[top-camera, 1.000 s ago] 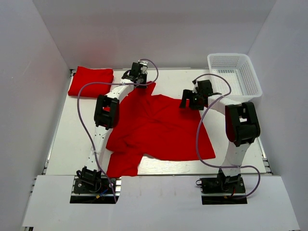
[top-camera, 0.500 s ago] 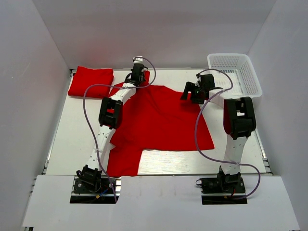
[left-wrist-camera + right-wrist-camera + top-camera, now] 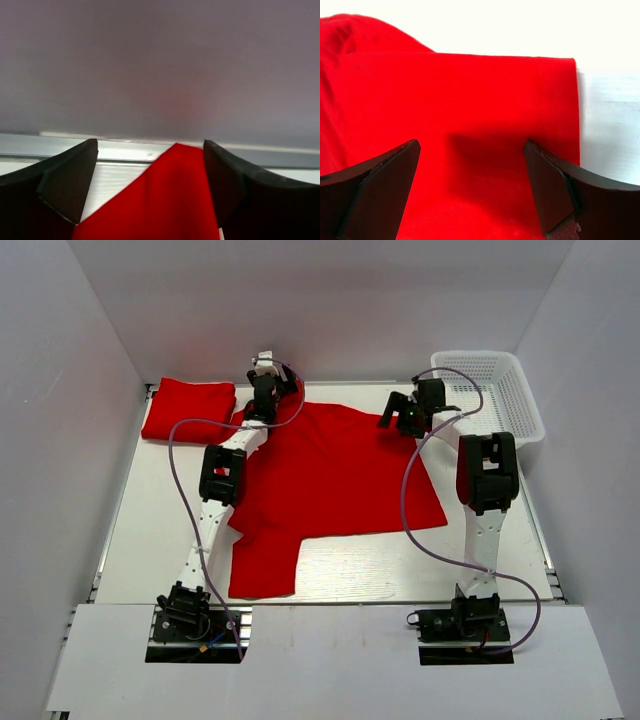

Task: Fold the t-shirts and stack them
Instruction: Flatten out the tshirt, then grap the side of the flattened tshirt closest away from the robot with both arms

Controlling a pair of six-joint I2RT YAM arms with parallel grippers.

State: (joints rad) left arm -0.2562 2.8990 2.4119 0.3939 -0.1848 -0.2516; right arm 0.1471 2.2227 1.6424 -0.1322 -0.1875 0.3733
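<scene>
A red t-shirt (image 3: 335,480) lies spread over the middle of the table, one sleeve hanging toward the near left. A second red t-shirt (image 3: 188,408) sits folded at the back left. My left gripper (image 3: 262,392) is at the spread shirt's far left corner, close to the back wall. Its jaws (image 3: 150,170) stand apart, with the shirt's corner (image 3: 170,200) lying loose between them and brushing the right finger. My right gripper (image 3: 398,418) hovers over the shirt's far right corner. It is open (image 3: 470,170) above flat fabric (image 3: 470,100), gripping nothing.
A white mesh basket (image 3: 490,390) stands at the back right, just beyond the right arm. The back wall rises right behind the table's far edge (image 3: 125,150). Bare table (image 3: 150,520) shows left of the shirt, and more along the near edge.
Both arms moved toward the back wall and the shirt went with them, spreading flatter. The left gripper was shut on the shirt's corner and has now opened, letting it go.
</scene>
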